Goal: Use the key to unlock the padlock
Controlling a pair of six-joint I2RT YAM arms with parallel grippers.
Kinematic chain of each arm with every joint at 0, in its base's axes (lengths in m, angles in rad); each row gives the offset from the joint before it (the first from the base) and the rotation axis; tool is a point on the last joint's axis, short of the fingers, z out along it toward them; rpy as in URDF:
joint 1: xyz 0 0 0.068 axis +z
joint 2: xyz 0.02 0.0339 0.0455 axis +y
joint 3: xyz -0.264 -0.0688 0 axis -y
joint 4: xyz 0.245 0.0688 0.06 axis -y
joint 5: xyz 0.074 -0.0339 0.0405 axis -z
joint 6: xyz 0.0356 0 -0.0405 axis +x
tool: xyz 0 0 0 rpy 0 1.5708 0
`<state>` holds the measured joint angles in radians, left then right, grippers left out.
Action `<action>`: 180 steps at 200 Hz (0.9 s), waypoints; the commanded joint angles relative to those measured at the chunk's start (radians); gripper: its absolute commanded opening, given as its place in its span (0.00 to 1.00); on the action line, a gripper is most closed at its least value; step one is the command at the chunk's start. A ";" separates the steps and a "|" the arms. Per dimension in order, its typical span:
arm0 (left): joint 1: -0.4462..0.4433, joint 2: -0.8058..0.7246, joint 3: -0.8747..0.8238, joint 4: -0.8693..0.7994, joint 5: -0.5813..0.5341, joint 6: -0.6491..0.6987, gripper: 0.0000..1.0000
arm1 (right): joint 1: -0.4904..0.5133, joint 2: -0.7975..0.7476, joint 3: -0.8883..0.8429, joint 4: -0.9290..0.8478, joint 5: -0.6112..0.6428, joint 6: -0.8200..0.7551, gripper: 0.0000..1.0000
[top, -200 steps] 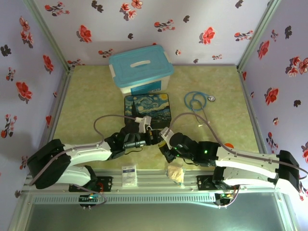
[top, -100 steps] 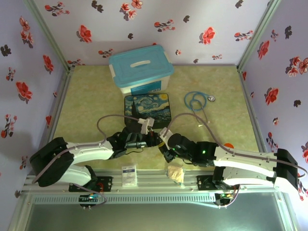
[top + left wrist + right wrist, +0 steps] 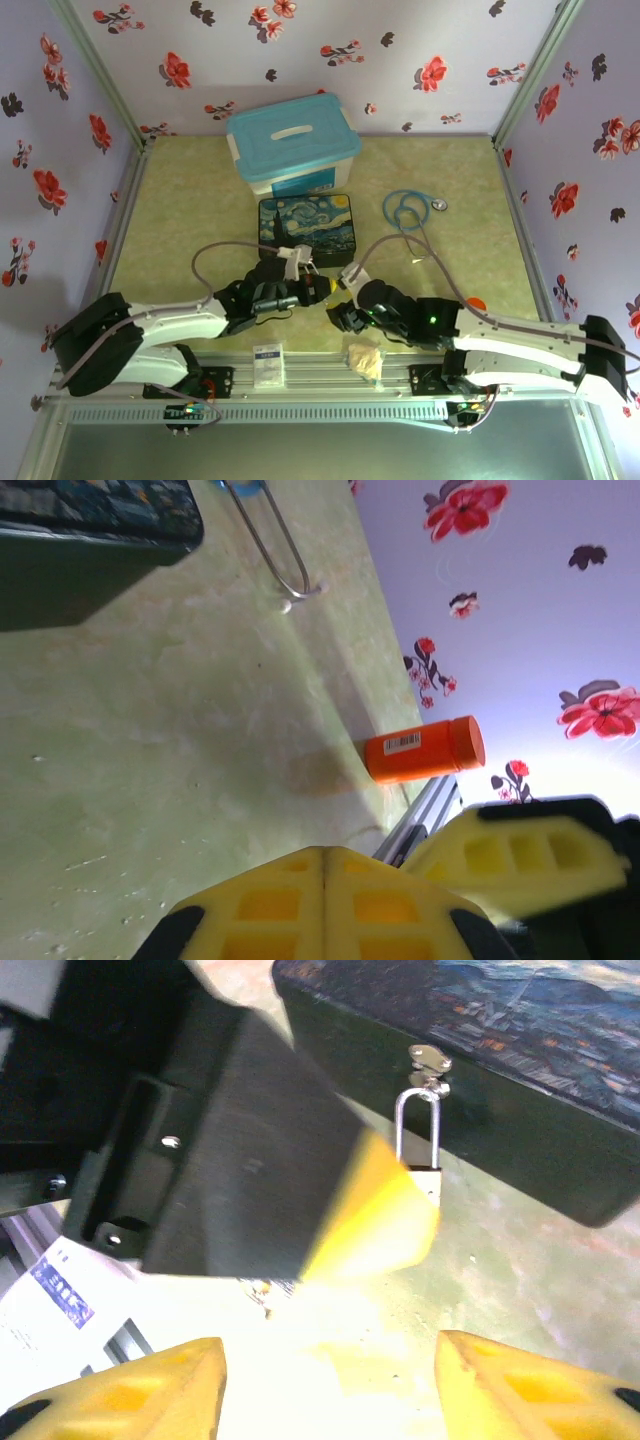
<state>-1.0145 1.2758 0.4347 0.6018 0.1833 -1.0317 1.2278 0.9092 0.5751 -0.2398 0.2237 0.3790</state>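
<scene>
The brass padlock (image 3: 431, 1181) hangs by its silvery shackle (image 3: 418, 1125) from the clasp on the front of the dark starry-night box (image 3: 305, 225). My left gripper (image 3: 327, 288) hovers just in front of it. Its yellow fingers are pressed together (image 3: 323, 852), and no object shows between them. In the right wrist view a left fingertip (image 3: 385, 1222) covers part of the padlock's body. A tiny glinting metal bit (image 3: 262, 1292) shows under the left gripper's dark body; I cannot tell whether it is the key. My right gripper (image 3: 328, 1345) is open just below, with only bare table between its fingers.
A blue-lidded plastic bin (image 3: 292, 140) stands behind the box. A blue stethoscope (image 3: 405, 210) lies to the right of it. An orange bottle (image 3: 425, 748) stands near the right front rail. A white card (image 3: 267, 362) and a crumpled yellowish lump (image 3: 365, 358) sit on the front rail.
My left gripper shut, and its tips shifted slightly right. My right gripper was shut beside it, then opened almost in place.
</scene>
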 commanded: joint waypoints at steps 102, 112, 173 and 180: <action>0.013 -0.137 -0.131 0.579 -0.199 0.113 0.00 | -0.316 -0.004 -0.170 0.897 -0.694 0.401 0.63; 0.013 -0.145 -0.129 0.602 -0.200 0.118 0.00 | -0.317 0.023 -0.168 0.934 -0.709 0.414 0.60; 0.009 -0.202 -0.158 0.622 -0.219 0.140 0.00 | -0.316 0.149 -0.154 1.131 -0.742 0.465 0.41; 0.008 -0.202 -0.157 0.624 -0.219 0.139 0.00 | -0.317 0.168 -0.155 1.174 -0.741 0.479 0.39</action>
<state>-1.0080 1.0866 0.2848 1.1687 -0.0113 -0.9184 0.9161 1.0393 0.3962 0.7559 -0.4797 0.8135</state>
